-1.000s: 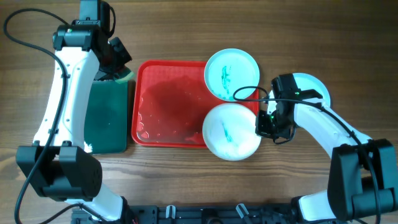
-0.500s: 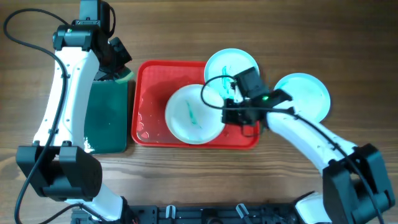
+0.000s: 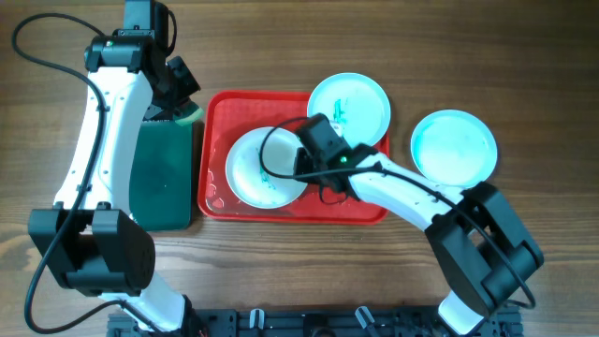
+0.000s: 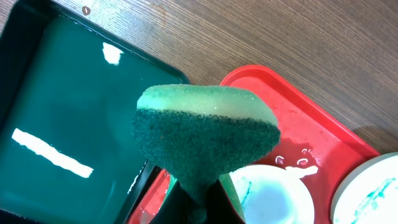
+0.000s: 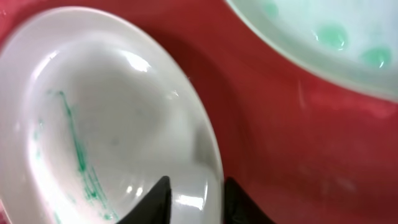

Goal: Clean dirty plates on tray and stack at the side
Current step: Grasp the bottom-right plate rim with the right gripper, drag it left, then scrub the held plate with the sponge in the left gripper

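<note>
Squarely, plate (image 5: 112, 124) rim inside right pincer (image 5: 196, 193), over red tray (image 3: 217, 122)

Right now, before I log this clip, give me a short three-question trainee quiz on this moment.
1. True or false: the left gripper holds the green scouring sponge.
2. Multiple choice: the right gripper is open around A) the sponge, B) the rim of the round pale plate in the middle of the large red plastic tray, C) the tray's own rim.
3. How many plates lie fully off the tray?
Key: 1 true; 2 B; 3 one, the cyan-tinted plate to the right of the tray.
</note>
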Controlling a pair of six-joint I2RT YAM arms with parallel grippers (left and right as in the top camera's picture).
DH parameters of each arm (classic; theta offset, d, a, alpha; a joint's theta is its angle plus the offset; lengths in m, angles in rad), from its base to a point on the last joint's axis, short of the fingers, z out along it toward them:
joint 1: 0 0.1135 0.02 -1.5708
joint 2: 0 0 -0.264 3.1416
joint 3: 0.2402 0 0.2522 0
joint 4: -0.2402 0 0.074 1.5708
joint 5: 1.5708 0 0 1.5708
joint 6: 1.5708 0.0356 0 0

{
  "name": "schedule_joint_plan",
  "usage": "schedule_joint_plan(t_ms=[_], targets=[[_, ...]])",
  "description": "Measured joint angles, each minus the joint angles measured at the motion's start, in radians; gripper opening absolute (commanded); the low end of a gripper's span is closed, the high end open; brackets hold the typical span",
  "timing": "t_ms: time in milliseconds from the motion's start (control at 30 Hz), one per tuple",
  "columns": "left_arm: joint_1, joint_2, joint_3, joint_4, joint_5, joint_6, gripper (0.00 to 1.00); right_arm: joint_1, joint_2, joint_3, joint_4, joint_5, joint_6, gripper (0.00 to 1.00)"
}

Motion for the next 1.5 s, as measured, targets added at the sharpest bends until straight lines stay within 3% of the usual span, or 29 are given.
schedule_joint_plan(t_ms=[233, 400, 500, 600, 800, 900, 1267, 1500], targets=[[0.000, 0.000, 0.000, 0.003, 0.000, 0.000, 0.04, -0.084, 0.027, 0.158, -0.059, -0.074, -0.333, 0.20], [0.000, 0.000, 0.000, 0.003, 0.003, 0.000, 0.04, -0.104, 0.181, 0.250, -0.158, -0.169, -0.500, 0.17], [0.000, 0.000, 0.000, 0.003, 0.004, 0.000, 0.04, -0.102, 0.219, 0.261, -0.175, -0.206, -0.529, 0.04], [0.000, 0.000, 0.000, 0.003, 0.004, 0.000, 0.04, -0.102, 0.220, 0.261, -0.175, -0.216, -0.478, 0.04], [-0.034, 0.000, -0.043, 0.033, 0.004, 0.000, 0.04, -0.099, 0.220, 0.262, -0.197, -0.236, -0.157, 0.04], [-0.084, 0.000, -0.123, 0.065, 0.008, 0.000, 0.04, -0.099, 0.221, 0.262, -0.199, -0.254, -0.084, 0.04], [-0.251, 0.007, -0.432, 0.386, 0.027, 0.040, 0.04, -0.098, 0.224, 0.262, -0.195, -0.265, -0.180, 0.04], [-0.257, 0.007, -0.566, 0.460, 0.068, 0.137, 0.04, -0.098, 0.224, 0.262, -0.195, -0.268, -0.196, 0.04]])
